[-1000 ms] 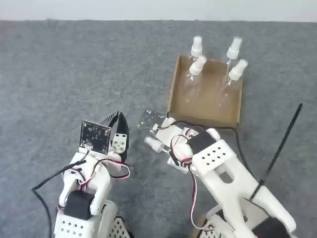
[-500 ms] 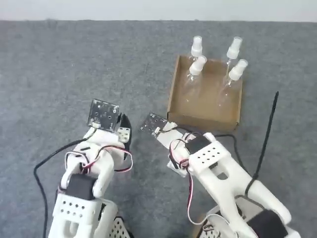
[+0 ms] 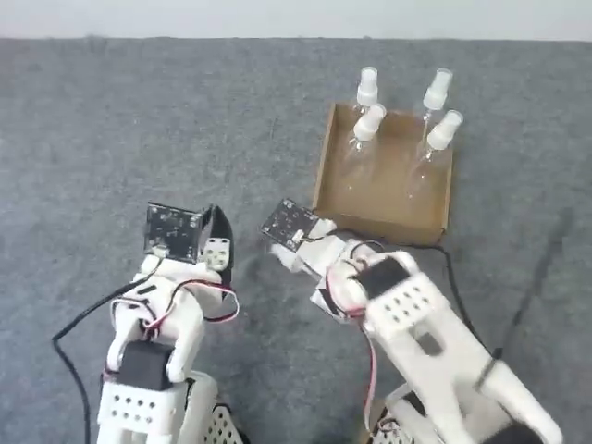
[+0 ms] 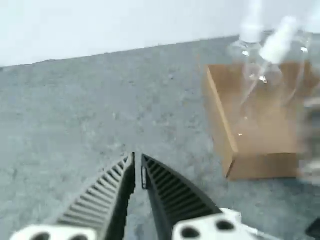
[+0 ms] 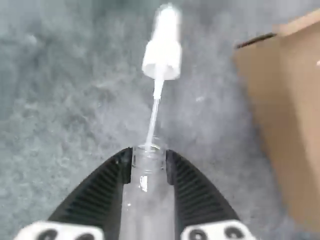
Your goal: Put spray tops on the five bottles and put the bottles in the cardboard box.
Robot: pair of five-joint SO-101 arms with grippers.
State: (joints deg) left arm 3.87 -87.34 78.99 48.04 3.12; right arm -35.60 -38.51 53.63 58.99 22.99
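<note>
Cardboard box [image 3: 381,220] is sitting toward the far right of the grey felt table cover [image 3: 139,120]. The four capped bottles [image 3: 445,131] are standing upright inside it in two rows, each clear and each wearing a white spray head. The right arm [image 3: 407,305] is reaching in from the near edge, with its wrist lying just short of the box's near left corner. In the right wrist view, the right gripper [image 5: 148,156] is pinching the fifth bottle [image 5: 145,190] at the neck, one black ribbed finger pressing on each side of the clear glass. The loose spray top [image 5: 162,55] is not seated: its thin dip tube is running down into the bottle's mouth while its white head is hanging well clear of the rim. A corner of the box is showing just beside it in that view. Whether the fifth bottle is touching the table cover I cannot tell, since the wrist is covering it from above. The left arm [image 3: 157,314] is standing to the left of the right one, apart from it. The left gripper [image 4: 138,161] is hovering over bare felt with its fingers pressed almost together, only a sliver showing between the tips and nothing caught between them. From that wrist, the box and its bottles are lying off to one side, well apart from the fingertips.
</note>
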